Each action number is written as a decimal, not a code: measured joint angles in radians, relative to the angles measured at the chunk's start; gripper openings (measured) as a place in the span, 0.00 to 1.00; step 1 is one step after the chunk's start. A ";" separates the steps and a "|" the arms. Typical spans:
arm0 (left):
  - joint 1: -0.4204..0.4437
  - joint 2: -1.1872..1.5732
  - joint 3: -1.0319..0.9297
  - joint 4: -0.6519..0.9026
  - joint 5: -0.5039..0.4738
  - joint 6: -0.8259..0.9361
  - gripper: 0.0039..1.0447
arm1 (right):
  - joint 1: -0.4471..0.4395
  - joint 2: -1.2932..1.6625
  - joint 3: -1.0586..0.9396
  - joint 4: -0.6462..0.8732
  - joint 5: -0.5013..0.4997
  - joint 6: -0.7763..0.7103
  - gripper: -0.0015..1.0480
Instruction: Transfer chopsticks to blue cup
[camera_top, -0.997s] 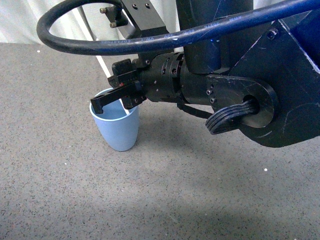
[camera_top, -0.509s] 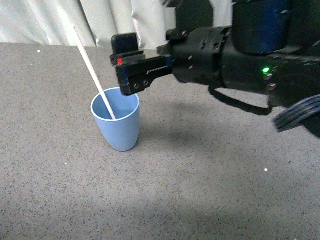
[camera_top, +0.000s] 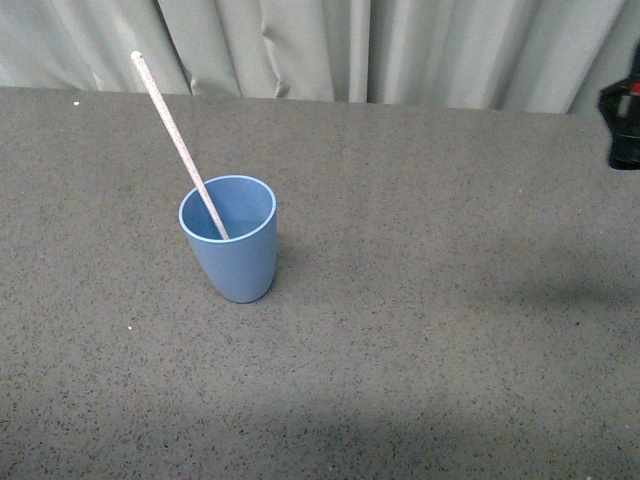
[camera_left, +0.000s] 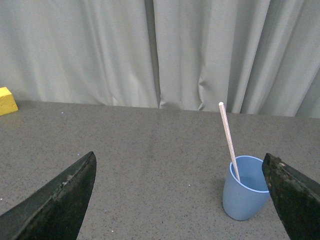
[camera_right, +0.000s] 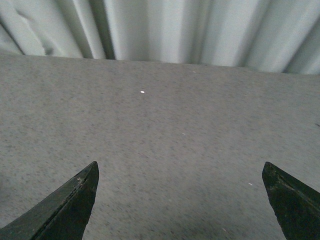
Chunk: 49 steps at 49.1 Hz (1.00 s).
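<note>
The blue cup (camera_top: 232, 245) stands upright on the grey table. The pale chopstick (camera_top: 178, 143) stands in it, leaning up and to the left over the rim. The left wrist view also shows the cup (camera_left: 245, 189) and the chopstick (camera_left: 228, 137) ahead of my left gripper (camera_left: 180, 200), which is open and empty, well short of the cup. My right gripper (camera_right: 180, 200) is open and empty over bare table. In the front view only a black part of the right arm (camera_top: 624, 125) shows at the right edge.
Grey speckled table (camera_top: 420, 300) backed by a pale curtain (camera_top: 400, 50). A yellow block (camera_left: 7, 100) lies at the table's far edge in the left wrist view.
The right arm let go of the chopstick in the cup and pulled away to the right, almost out of the front view. The chopstick stays leaning in the cup.
</note>
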 joint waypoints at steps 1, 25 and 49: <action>0.000 0.000 0.000 0.000 0.000 0.000 0.94 | -0.005 -0.029 -0.015 -0.012 0.012 -0.005 0.91; 0.000 0.000 0.000 0.000 0.000 0.000 0.94 | -0.109 -0.560 -0.363 0.186 -0.061 -0.035 0.54; 0.000 0.000 0.000 0.000 0.000 0.000 0.94 | -0.205 -0.797 -0.481 0.057 -0.152 -0.044 0.01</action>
